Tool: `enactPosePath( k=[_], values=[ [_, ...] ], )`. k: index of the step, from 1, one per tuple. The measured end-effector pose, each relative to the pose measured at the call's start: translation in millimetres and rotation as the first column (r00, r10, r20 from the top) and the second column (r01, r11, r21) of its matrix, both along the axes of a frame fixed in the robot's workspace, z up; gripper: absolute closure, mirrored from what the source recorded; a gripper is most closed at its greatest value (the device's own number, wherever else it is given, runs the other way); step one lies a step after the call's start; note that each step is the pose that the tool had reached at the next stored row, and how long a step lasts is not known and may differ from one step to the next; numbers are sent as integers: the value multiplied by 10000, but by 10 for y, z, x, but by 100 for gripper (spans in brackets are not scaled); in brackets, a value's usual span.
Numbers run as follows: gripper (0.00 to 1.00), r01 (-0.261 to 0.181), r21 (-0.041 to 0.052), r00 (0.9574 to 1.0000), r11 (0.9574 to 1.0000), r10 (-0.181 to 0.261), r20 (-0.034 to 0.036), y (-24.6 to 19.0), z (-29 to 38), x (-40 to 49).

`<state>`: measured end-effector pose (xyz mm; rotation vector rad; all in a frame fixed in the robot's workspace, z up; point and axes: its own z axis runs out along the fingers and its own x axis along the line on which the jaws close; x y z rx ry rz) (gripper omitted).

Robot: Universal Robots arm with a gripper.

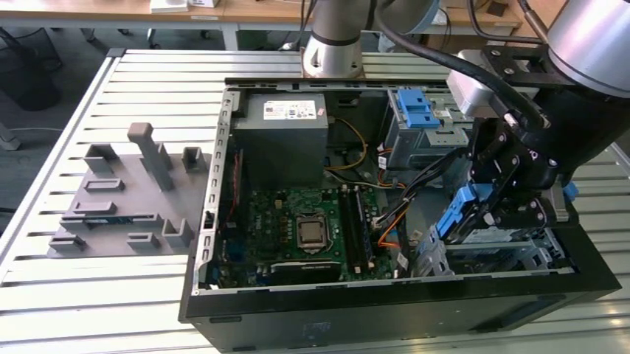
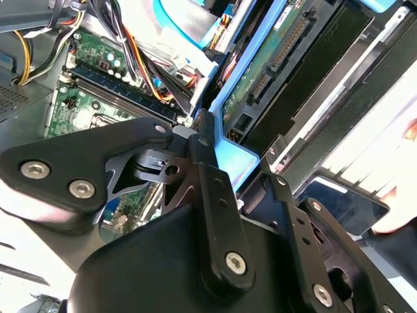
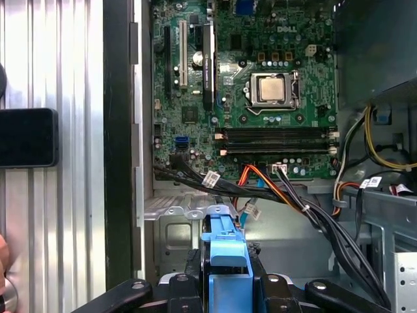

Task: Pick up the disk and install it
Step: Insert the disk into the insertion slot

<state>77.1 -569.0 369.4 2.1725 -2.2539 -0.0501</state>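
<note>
You've got: disk (image 1: 461, 214) – glossy blue plastic rails | gripper (image 1: 504, 209) – matt black metal | case (image 1: 394, 310) – matt black | table (image 1: 59, 295) – ribbed bare metal

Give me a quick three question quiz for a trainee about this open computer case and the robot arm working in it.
1. True or false: the gripper holds the disk over the drive cage at the case's corner.
2. Which colour are the disk's carrier rails: A red, B blue, C green?
3. Fill in: in the first wrist view the processor socket sits on the green ____.

Key: 1 true; 2 B; 3 motherboard.
</note>
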Motion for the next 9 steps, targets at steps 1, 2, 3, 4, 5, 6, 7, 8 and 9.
enactPosePath(
  k=[1, 2, 3, 4, 5, 6, 7, 8, 9],
  values=[
    [64, 0, 1, 10000, 10000, 0, 0, 0, -6, 0],
    [64, 0, 1, 10000, 10000, 0, 0, 0, -11, 0],
    [64, 0, 1, 10000, 10000, 0, 0, 0, -17, 0],
    [64, 0, 0, 10000, 10000, 0, 0, 0, -22, 0],
    [64, 0, 0, 10000, 10000, 0, 0, 0, -28, 0],
    [64, 0, 0, 10000, 10000, 0, 0, 0, -34, 0],
    [64, 0, 1, 10000, 10000, 0, 0, 0, -40, 0],
    [64, 0, 1, 10000, 10000, 0, 0, 0, -45, 0],
    [64, 0, -1, 10000, 10000, 0, 0, 0, -48, 0]
  ],
)
